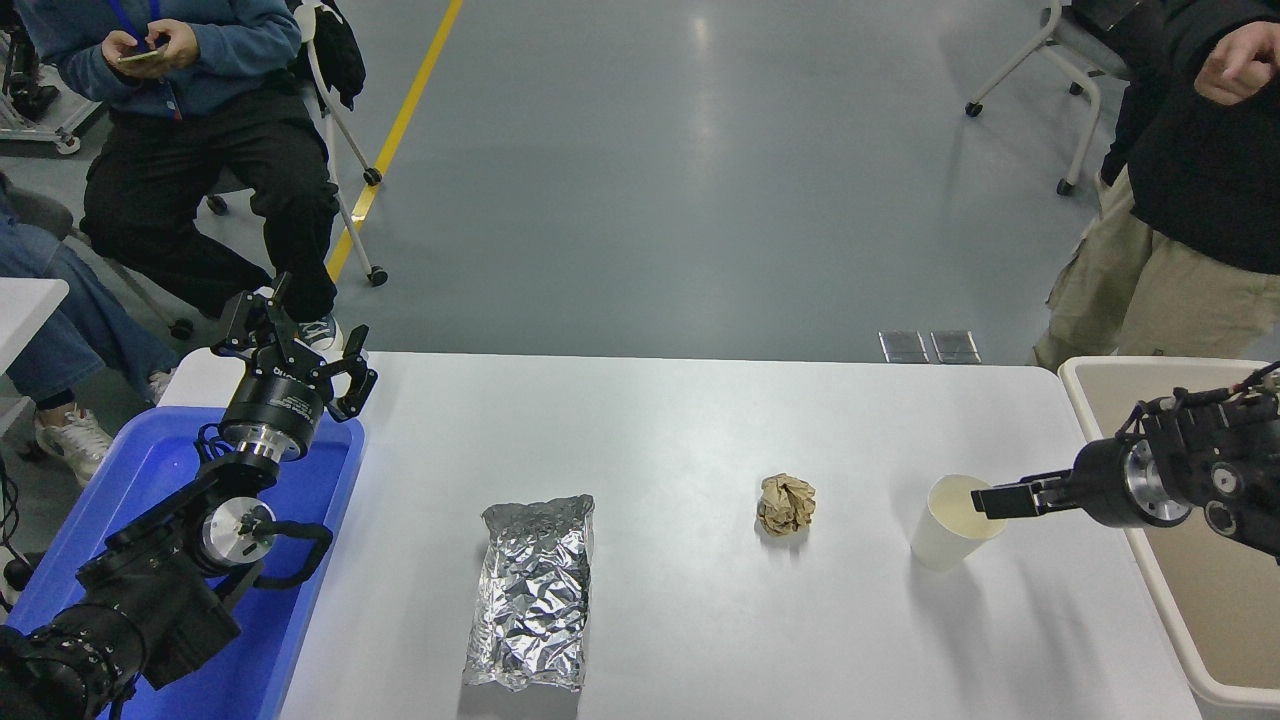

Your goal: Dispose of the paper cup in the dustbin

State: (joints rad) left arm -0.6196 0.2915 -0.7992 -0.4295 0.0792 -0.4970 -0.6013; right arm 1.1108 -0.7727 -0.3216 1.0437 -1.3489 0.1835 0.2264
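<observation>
The white paper cup (950,525) stands upright on the white table (680,420) at the right, its cream inside showing. My right gripper (990,499) comes in from the right edge, level and pointing left. Its tips are at the cup's right rim; it looks open and holds nothing. The beige dustbin (1100,372) with its off-white rim stands against the table's right edge, under my right arm. My left gripper (300,345) is parked, open and empty, at the far end of the blue tray.
A crumpled brown paper ball (786,504) lies left of the cup. A silver foil pouch (532,590) lies at the front middle. A blue plastic tray (150,470) sits at the left edge. One person (1190,200) stands behind the dustbin and another (190,130) sits at the far left.
</observation>
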